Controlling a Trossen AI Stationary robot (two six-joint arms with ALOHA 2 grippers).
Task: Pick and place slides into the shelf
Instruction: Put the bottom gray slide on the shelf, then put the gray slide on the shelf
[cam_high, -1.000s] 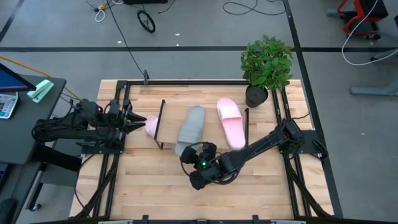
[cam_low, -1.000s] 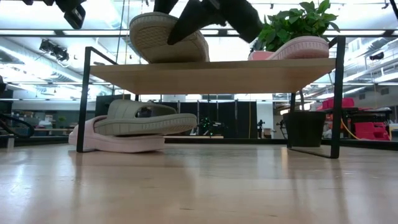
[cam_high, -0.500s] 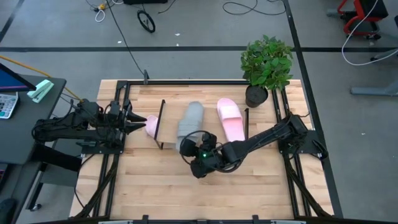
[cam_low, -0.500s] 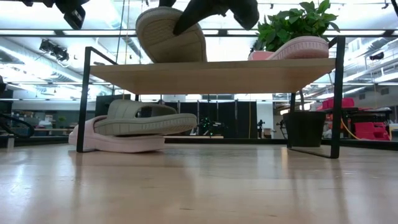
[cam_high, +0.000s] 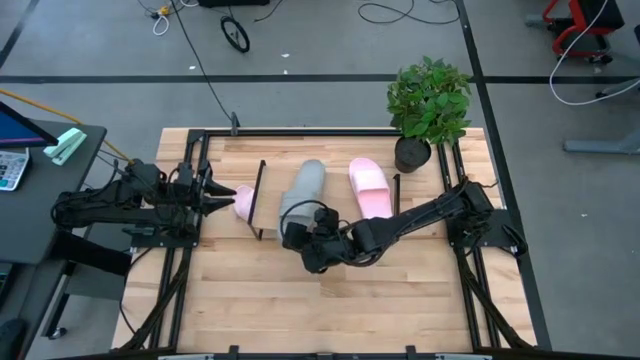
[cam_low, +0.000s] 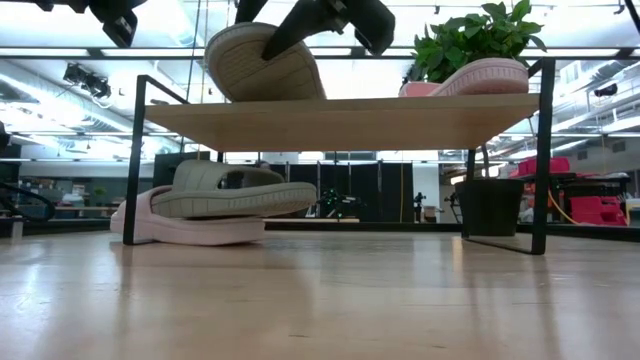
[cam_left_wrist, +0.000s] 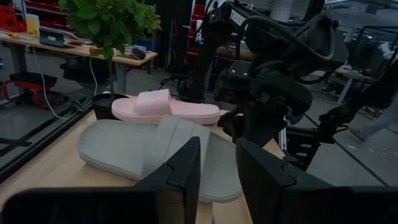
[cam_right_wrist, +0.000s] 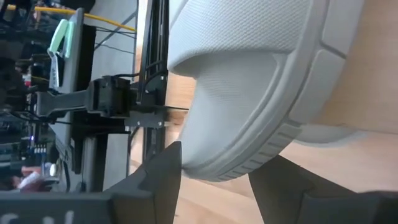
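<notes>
We see the right end effector (cam_high: 297, 232) pinching the pale grey soft slide (cam_high: 301, 194) on the low light-wood shelf (cam_low: 340, 120), beside the pink slide (cam_high: 369, 187); left end effector (cam_high: 212, 191) near-closed, idle at table's left edge.

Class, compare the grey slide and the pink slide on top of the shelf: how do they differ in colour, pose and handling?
The grey slide is pale grey; the pink slide is light pink. In the low view, the grey one is tilted up at its near end, while the pink one lies flat on the shelf. The right gripper is at the grey one's near end; nothing touches the pink one. Both have wide straps.
</notes>
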